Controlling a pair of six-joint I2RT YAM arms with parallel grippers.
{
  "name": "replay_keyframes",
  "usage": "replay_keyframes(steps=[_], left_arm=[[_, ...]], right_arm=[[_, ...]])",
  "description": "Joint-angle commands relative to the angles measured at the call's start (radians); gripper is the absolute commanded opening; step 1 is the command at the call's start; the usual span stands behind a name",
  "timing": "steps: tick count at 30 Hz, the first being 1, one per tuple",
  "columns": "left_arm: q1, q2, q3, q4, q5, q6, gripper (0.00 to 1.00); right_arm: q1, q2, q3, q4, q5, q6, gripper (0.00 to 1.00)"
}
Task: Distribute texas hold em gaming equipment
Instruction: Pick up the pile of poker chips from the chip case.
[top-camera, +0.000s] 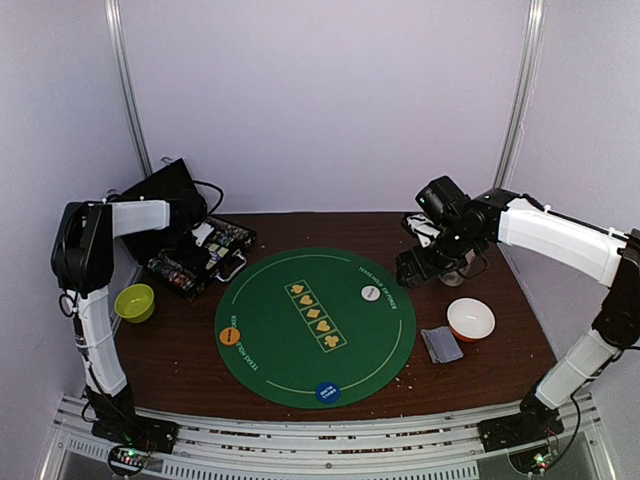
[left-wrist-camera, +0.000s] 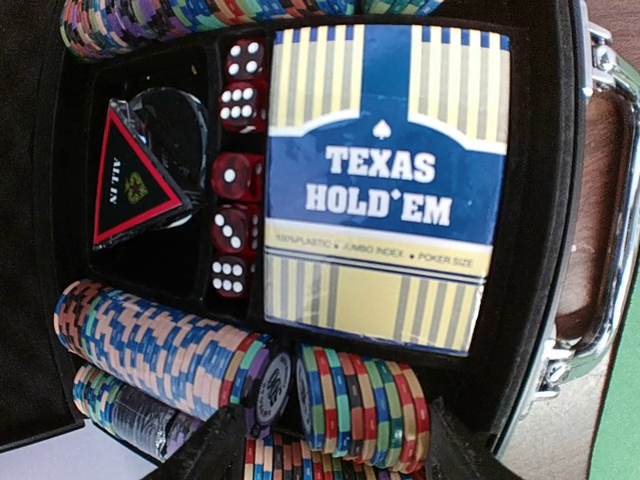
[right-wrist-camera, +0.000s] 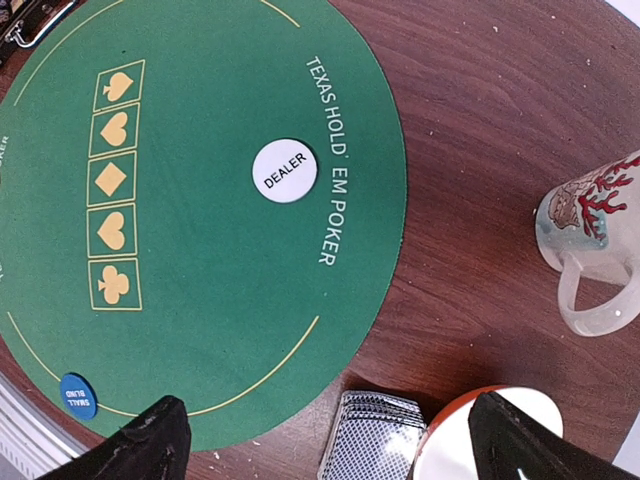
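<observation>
Three discs lie on the green mat (top-camera: 310, 330) seen from above: the white disc (top-camera: 370, 293) far right, the orange disc (top-camera: 230, 335) at its left edge and the blue disc (top-camera: 327, 392) at its near edge. Grey-backed cards (top-camera: 441, 344) lie on the table (top-camera: 170, 370) right of the mat, just beside the red-and-white bowl (top-camera: 470, 318). The open case (top-camera: 200, 258) sits far left.

From the left wrist, the left gripper (left-wrist-camera: 335, 440) hangs over the case's chip rows (left-wrist-camera: 170, 345), card box (left-wrist-camera: 380, 190) and red dice (left-wrist-camera: 237, 180). Its fingers stand apart with chips between them, and I cannot tell whether they grasp any.

From the right wrist, the right gripper (right-wrist-camera: 325, 420) is spread wide and empty above the cards, with the mug (right-wrist-camera: 590, 240) to its right.
</observation>
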Motion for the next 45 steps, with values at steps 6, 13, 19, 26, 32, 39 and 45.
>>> replay_keyframes(steps=[6, 13, 19, 26, 32, 39, 45], left_arm=[[0.001, -0.056, -0.037, 0.056, 0.049, 0.021, 0.61], [0.0, -0.075, -0.04, 0.054, 0.043, 0.018, 0.57], [0.0, -0.088, -0.035, 0.053, 0.033, 0.018, 0.59], [0.003, -0.075, -0.037, 0.055, 0.017, 0.02, 0.64], [0.006, -0.02, -0.011, 0.02, 0.028, 0.004, 0.63], [0.008, -0.07, -0.031, 0.012, 0.088, 0.002, 0.63], [0.008, -0.092, -0.035, 0.016, 0.089, 0.009, 0.59]], right_arm=[[-0.007, 0.014, -0.002, -0.007, -0.021, 0.006, 1.0], [-0.007, 0.021, 0.004, -0.013, -0.029, 0.006, 1.0], [-0.006, 0.02, 0.004, -0.018, -0.033, 0.006, 1.0], [-0.007, 0.026, 0.012, -0.021, -0.037, 0.006, 1.0], [-0.007, 0.018, 0.006, -0.036, -0.037, 0.005, 1.0], [-0.007, 0.012, -0.003, -0.037, -0.037, 0.006, 1.0], [-0.007, 0.018, 0.002, -0.036, -0.045, 0.007, 1.0]])
